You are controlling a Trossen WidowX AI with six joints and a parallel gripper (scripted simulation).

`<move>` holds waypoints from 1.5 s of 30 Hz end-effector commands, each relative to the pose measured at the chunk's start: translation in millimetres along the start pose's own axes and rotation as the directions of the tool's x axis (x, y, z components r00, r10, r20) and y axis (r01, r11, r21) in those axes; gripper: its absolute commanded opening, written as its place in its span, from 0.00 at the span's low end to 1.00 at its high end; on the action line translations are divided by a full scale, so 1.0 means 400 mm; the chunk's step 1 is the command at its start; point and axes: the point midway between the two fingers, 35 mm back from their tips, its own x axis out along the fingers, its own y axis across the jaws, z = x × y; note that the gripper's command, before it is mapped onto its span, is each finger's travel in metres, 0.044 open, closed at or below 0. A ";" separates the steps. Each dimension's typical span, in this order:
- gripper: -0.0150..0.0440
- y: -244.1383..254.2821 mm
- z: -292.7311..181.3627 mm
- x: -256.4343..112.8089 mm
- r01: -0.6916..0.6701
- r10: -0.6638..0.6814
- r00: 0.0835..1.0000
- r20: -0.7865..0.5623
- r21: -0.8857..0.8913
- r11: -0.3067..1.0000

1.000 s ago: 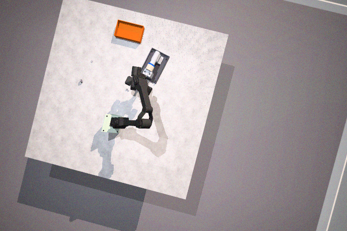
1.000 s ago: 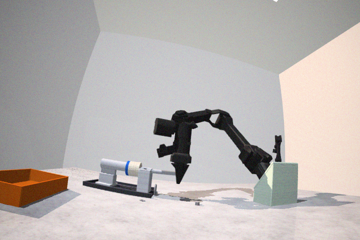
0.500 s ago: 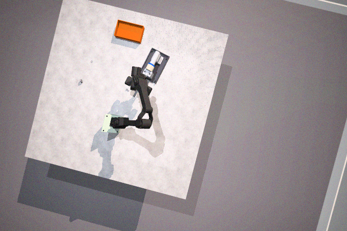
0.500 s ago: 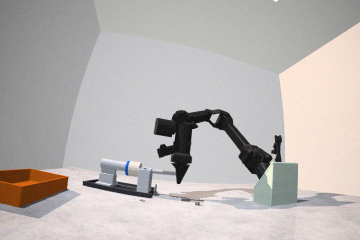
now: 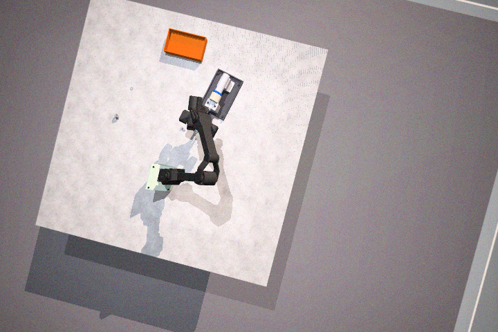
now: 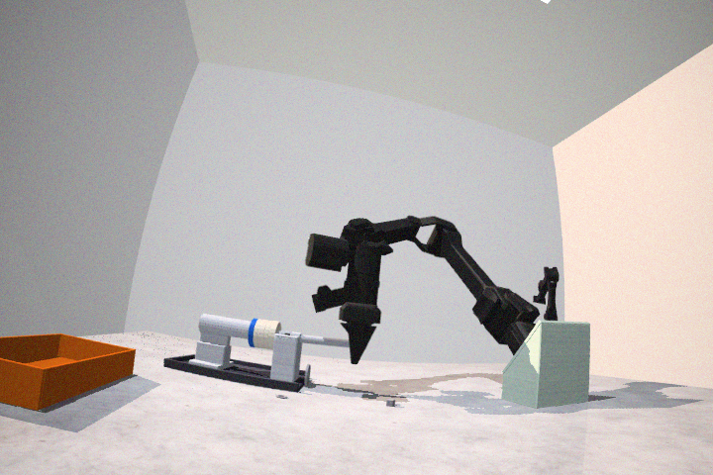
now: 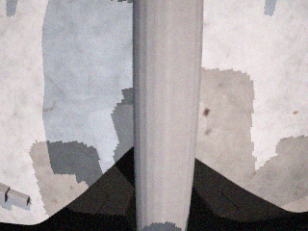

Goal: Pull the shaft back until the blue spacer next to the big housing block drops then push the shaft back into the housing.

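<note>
My gripper (image 6: pixel 355 358) (image 7: pixel 154 157) is shut on the pale grey shaft (image 6: pixel 323 340) (image 7: pixel 167 87), which runs up between the fingers in the wrist view. The shaft passes through the upright support block (image 6: pixel 286 358) (image 5: pixel 211 104). Beyond that block, cream spacers (image 6: pixel 267 333) (image 5: pixel 215 97) sit side by side at shaft height. The blue spacer (image 6: pixel 252 332) (image 5: pixel 217 93) is up there too, against the big grey housing block (image 6: pixel 223 326) (image 5: pixel 223 81); no gap shows beside it. The shaft inside the spacers is hidden. In the top view the arm hides the fingertips.
The housing and support stand in a dark low-rimmed tray (image 6: pixel 284 384). An orange box (image 5: pixel 185 45) (image 6: pixel 9 380) is beyond the tray. A pale green block (image 5: pixel 152 178) (image 6: pixel 561 363) is by the arm's base. Small grey pieces (image 5: pixel 115 117) (image 6: pixel 389 402) (image 7: pixel 14 194) lie on the table.
</note>
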 end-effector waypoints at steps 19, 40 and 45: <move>0.25 0.002 -0.011 0.002 -0.003 0.003 1.000 -0.007 0.000 1.000; 0.25 0.002 -0.016 0.002 -0.003 0.003 1.000 -0.007 0.000 1.000; 0.25 0.002 -0.017 0.002 -0.003 0.003 1.000 -0.007 0.000 1.000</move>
